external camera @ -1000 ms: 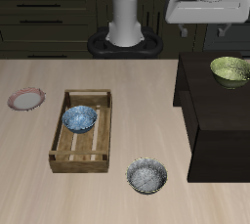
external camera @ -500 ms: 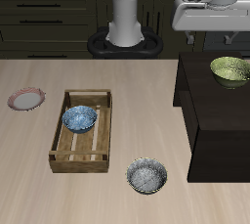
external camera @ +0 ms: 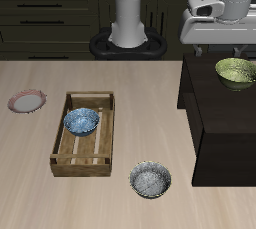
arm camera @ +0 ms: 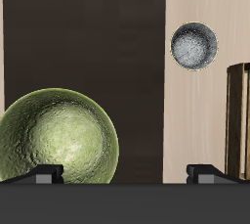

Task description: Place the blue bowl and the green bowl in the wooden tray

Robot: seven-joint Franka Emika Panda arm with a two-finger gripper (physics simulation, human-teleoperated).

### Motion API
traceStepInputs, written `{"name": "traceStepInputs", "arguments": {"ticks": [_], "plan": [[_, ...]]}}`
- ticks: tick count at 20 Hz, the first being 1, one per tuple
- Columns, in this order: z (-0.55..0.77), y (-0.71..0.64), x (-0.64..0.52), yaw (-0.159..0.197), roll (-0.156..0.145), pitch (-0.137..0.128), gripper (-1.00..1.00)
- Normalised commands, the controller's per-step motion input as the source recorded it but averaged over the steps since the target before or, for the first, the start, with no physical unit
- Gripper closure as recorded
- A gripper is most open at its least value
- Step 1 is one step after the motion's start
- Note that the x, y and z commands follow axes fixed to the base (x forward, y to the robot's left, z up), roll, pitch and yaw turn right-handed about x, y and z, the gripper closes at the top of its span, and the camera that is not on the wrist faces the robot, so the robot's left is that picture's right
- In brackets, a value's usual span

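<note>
The olive-green round bowl (external camera: 236, 71) sits on a dark raised block (external camera: 215, 123) (on the table), below the gripper (arm camera: 125, 173), whose jaws gape wide, empty. The speckled light-blue bowl (external camera: 81, 122) lies inside the slatted wooden tray (external camera: 62, 133).

Blue bowl in tray, green bowl outside
The blue bowl (external camera: 81, 122) is sitting upright in the wooden tray (external camera: 63, 123); the green bowl (external camera: 236, 71) is resting apart, seemingly on a dark raised surface.

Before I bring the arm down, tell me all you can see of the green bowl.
The green bowl is small, round and olive, with a pale mottled inside that looks glazed. It sits upright and empty on the dark raised block on the table, near that block's edge. Nothing touches it; the gripper hangs above, jaws apart.
</note>
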Motion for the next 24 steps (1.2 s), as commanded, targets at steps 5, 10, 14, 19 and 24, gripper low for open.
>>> {"name": "traceStepInputs", "arguments": {"ticks": [5,10,14,19,24], "plan": [[-0.36,0.08,0.05,0.013,0.012,0.042,-1.00],[-0.28,0.01,-0.05,-0.013,0.010,0.049,-1.00],[-0.28,-0.02,-0.10,-0.021,0.025,0.035,-1.00],[-0.33,-0.03,-0.25,0.007,0.069,0.024,1.00],[-0.19,0.09,-0.27,-0.001,0.088,-0.002,1.00]]}}
